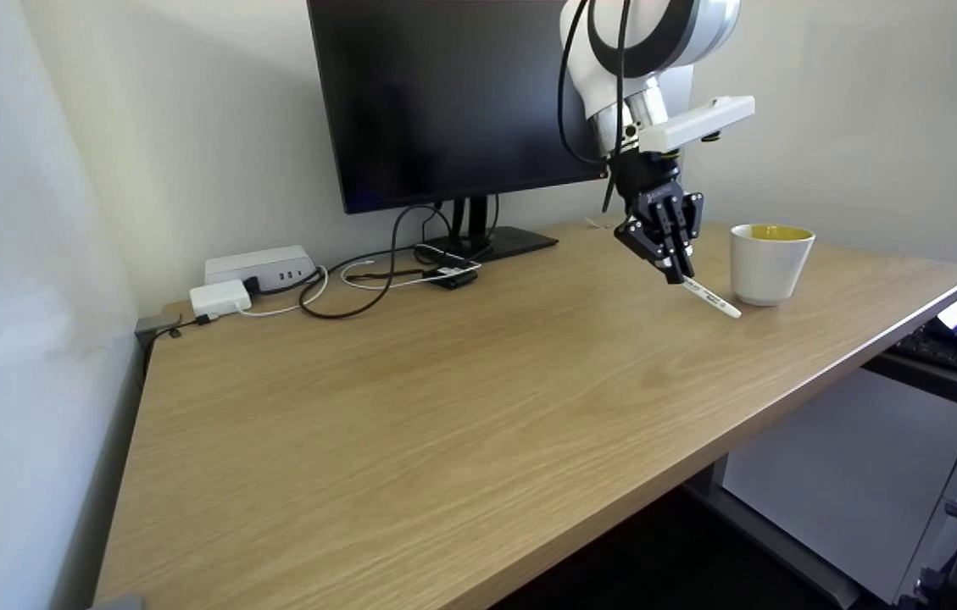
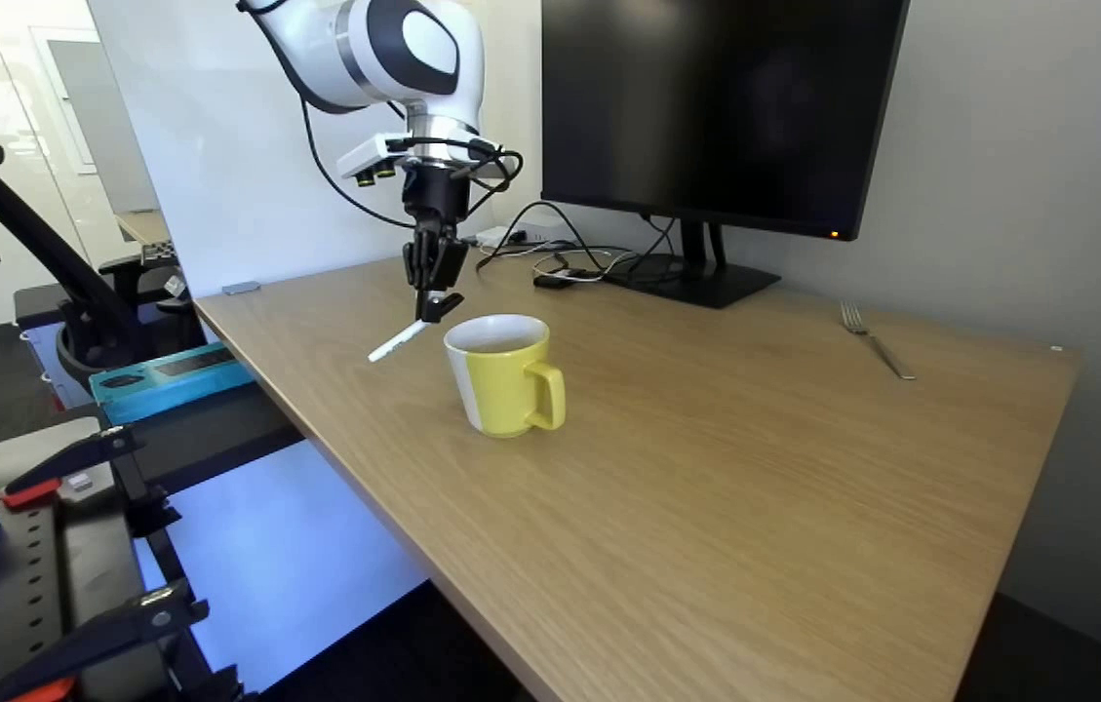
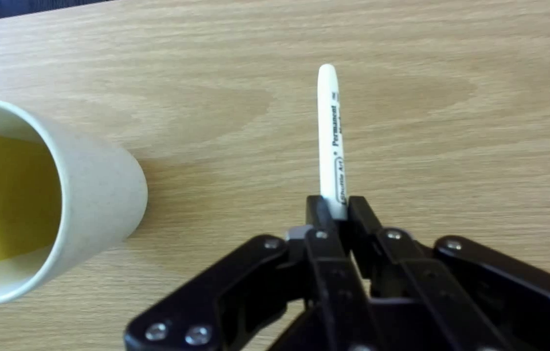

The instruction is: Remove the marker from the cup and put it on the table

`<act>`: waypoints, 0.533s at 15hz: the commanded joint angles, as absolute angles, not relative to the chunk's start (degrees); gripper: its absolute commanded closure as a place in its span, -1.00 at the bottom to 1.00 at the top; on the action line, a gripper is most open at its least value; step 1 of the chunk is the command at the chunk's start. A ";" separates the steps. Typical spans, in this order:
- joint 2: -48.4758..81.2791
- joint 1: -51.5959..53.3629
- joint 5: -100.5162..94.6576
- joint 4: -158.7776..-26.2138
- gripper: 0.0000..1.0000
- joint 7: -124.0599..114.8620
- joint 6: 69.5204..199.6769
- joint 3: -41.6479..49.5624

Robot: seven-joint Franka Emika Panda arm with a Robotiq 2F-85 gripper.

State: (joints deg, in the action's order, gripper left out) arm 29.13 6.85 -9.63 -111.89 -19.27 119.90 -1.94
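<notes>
The table [image 1: 410, 407], light wood-grain, is seen in both exterior views. A dark-screened monitor [image 2: 716, 107] is stood on it. The gripper [image 3: 336, 207] is positioned low above the table. Near it, the white-and-yellow cup [image 2: 506, 390] is set upright. A fork [image 2: 886, 355] is laid near the monitor. The white marker [image 3: 331, 131] is held tilted outside the cup, pinched by jaws parted by only its thickness, one end jutting out; contact with the table cannot be judged.
</notes>
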 commanded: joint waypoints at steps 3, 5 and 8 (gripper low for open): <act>32.05 7.97 -8.72 -109.18 0.93 -19.05 118.36 -0.84; 32.92 8.05 -8.70 -108.83 0.93 -19.18 118.26 -0.68; 33.98 8.15 -8.70 -108.26 0.93 -19.25 118.14 -0.47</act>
State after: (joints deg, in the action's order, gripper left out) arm 32.79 7.22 -9.63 -110.11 -19.39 119.90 -1.50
